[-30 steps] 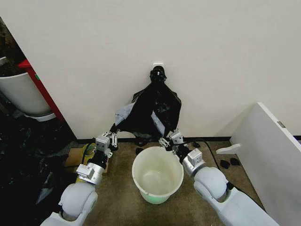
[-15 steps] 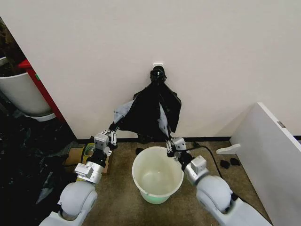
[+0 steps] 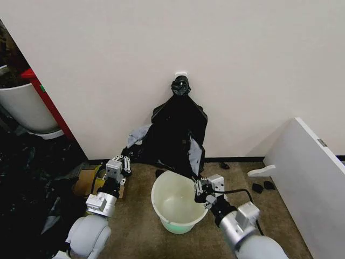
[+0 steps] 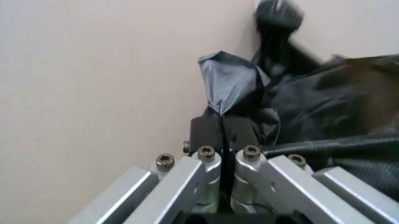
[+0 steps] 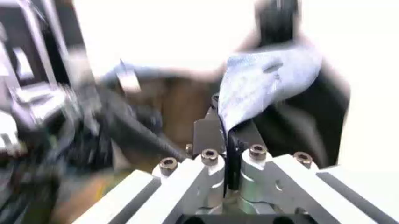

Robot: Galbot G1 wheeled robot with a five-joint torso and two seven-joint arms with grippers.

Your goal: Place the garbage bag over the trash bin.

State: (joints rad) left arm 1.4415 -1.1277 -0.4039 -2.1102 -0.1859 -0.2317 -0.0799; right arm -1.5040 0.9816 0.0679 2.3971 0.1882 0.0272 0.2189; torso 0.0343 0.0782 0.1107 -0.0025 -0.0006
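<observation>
We found no text, label, brand, number or sign that we could read in these views.
</observation>
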